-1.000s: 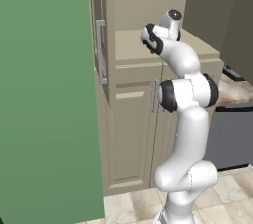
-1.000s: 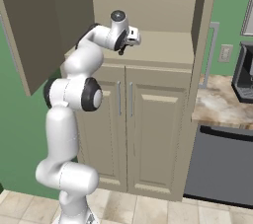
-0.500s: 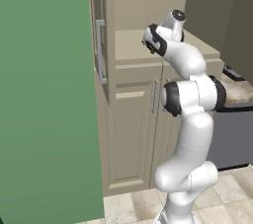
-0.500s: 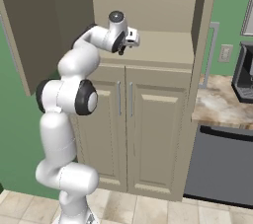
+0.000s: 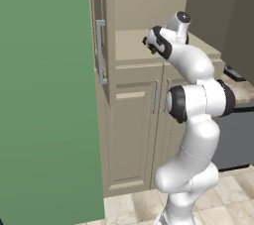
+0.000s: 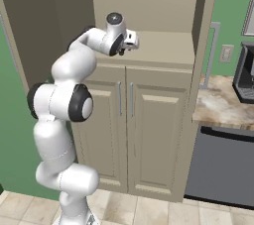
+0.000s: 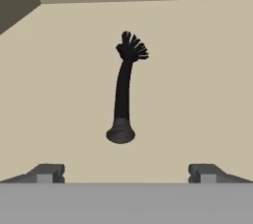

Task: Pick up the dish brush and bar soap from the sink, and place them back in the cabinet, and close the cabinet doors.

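The dish brush (image 7: 123,90) lies on the beige shelf of the cabinet (image 5: 130,45), all black, bristly head away from me and round handle end toward me. My gripper (image 7: 126,172) hovers above it, open and holding nothing, its fingertips (image 7: 47,172) standing wide apart on either side of the handle end. From the base cameras the gripper (image 6: 130,45) hangs over the shelf's front part. Both cabinet doors stand open: the left door (image 5: 96,26) seen edge-on with its grey bar handle, the right door (image 6: 211,35) likewise. The bar soap and the sink are out of view.
Below the shelf are two closed lower cabinet fronts (image 6: 129,130). To the right run a stone counter (image 6: 218,105) with a dark coffee machine (image 6: 245,73) and a grey dishwasher front (image 6: 223,164). A green wall (image 5: 44,95) stands close on the left.
The hand has drawn back a little over the shelf, toward my base, while the elbow shifted a little. The jaws remain wide apart.
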{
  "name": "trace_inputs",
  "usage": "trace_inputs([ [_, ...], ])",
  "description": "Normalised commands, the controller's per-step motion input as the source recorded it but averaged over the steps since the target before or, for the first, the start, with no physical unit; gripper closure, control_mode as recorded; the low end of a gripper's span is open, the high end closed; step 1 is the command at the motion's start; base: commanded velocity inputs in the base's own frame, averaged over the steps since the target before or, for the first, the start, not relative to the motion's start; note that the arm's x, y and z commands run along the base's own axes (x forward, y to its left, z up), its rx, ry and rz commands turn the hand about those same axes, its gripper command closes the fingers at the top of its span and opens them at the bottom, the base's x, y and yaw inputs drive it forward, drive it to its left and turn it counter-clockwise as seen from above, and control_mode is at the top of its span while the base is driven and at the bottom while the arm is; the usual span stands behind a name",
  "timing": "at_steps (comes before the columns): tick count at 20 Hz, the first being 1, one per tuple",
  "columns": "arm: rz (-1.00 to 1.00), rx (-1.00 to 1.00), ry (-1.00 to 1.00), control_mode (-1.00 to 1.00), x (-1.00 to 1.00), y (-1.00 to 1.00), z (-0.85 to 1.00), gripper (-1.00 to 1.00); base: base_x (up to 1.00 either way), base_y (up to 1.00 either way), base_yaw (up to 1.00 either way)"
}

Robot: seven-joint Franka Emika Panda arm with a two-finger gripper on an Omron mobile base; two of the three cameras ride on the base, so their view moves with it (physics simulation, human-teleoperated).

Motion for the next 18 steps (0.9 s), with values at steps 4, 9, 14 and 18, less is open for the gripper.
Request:
trace_inputs([
  [4, 0.00, 0.00, 0.00, -1.00, -0.60, -0.03, 0.01, -1.00, 0.00, 0.00, 0.00],
  [9, 0.00, 0.00, 0.00, -1.00, -0.54, 0.00, 0.01, -1.00, 0.00, 0.00, 0.00],
  [14, 0.00, 0.00, 0.04, -1.00, -0.52, 0.00, 0.14, -1.00, 0.00, 0.00, 0.00],
  [18, 0.00, 0.00, 0.09, -1.00, -0.43, 0.00, 0.21, -1.00, 0.00, 0.00, 0.00],
])
